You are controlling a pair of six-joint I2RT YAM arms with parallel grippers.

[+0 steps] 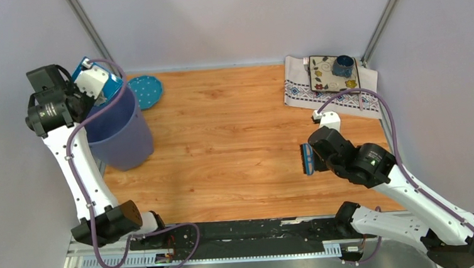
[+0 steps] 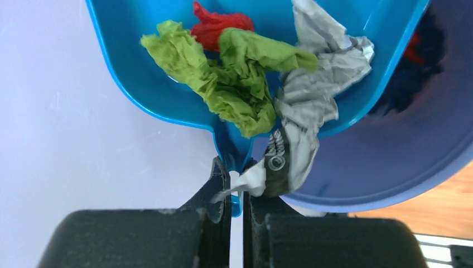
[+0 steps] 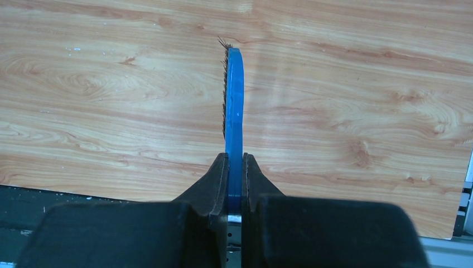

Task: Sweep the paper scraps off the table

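We grip blue plastic dustpan [image 2: 145,84] w/ L gripper [image 2: 236,170], blue bristle brush [image 3: 234,95] w/ R gripper [image 3: 234,164]; crumpled paper scraps [image 2: 240,84] may snag at handle, missing purple bin [image 2: 390,167].

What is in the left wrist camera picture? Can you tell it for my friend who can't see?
The left gripper is shut on the handle of a blue dustpan that holds crumpled paper scraps: green, red and white-grey. A purple-blue bin opens at the right behind it, with dark scraps inside.
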